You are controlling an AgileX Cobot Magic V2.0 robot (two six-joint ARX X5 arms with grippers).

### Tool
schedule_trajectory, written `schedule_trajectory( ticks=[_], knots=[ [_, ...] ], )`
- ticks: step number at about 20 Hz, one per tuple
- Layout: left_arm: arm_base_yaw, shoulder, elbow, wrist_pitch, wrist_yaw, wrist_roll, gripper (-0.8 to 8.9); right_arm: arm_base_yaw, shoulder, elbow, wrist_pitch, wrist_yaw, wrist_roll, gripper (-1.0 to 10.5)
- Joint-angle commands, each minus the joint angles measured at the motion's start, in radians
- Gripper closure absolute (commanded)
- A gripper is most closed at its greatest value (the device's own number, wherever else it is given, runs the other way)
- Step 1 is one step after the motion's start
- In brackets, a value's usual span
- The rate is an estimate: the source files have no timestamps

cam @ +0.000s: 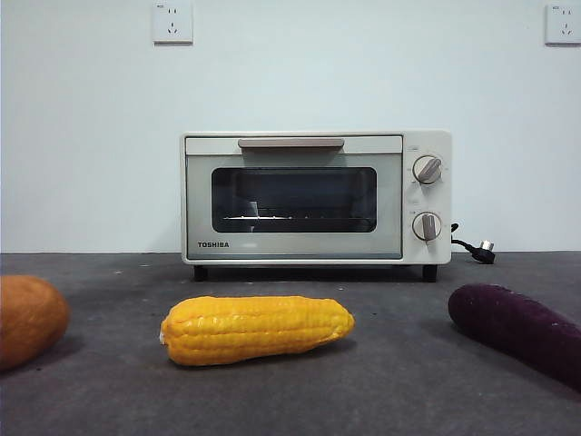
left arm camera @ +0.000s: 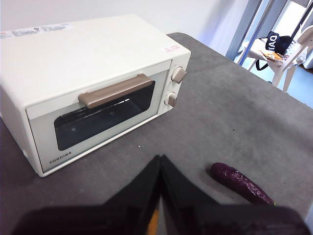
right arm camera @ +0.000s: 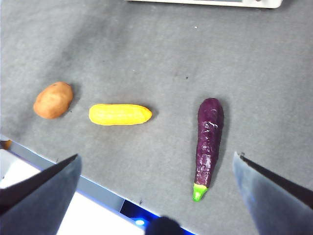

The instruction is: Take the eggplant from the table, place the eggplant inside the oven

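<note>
The dark purple eggplant (right arm camera: 208,142) lies on the grey table (right arm camera: 161,58), its green stem cap toward the near edge; it also shows at the right in the front view (cam: 522,329) and in the left wrist view (left arm camera: 240,182). The cream Toshiba oven (cam: 316,197) stands at the back with its door closed. My right gripper (right arm camera: 156,183) hangs open high above the eggplant, which lies between its jaws in that view. My left gripper (left arm camera: 161,166) is shut, hovering in front of the oven (left arm camera: 93,83). Neither gripper touches anything.
A yellow corn cob (cam: 256,329) lies in front of the oven, and an orange-brown potato-like thing (cam: 29,320) sits to its left. The oven's power plug (cam: 478,249) lies at its right. The table's near edge (right arm camera: 73,178) runs close to the vegetables.
</note>
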Motion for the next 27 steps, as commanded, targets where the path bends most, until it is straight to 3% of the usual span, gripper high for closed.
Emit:
schedule_trajectory(
  ticks=[1,7,19,27],
  knots=[
    [-0.003,0.024,0.002,0.051,0.004,0.011,8.19,0.003,0.000,0.006,-0.001,-0.011,-0.004,3.7],
    [-0.036,0.210,0.062,0.137,0.003,0.006,8.19,0.003,0.000,0.006,-0.018,-0.038,-0.004,3.8],
    [-0.129,0.772,0.564,0.071,-0.119,0.148,8.19,0.003,0.000,0.006,-0.021,-0.036,-0.005,3.8],
    [-0.142,0.880,0.632,0.061,-0.136,0.189,8.19,0.003,0.013,0.006,-0.013,-0.031,-0.008,3.8]
  ],
)
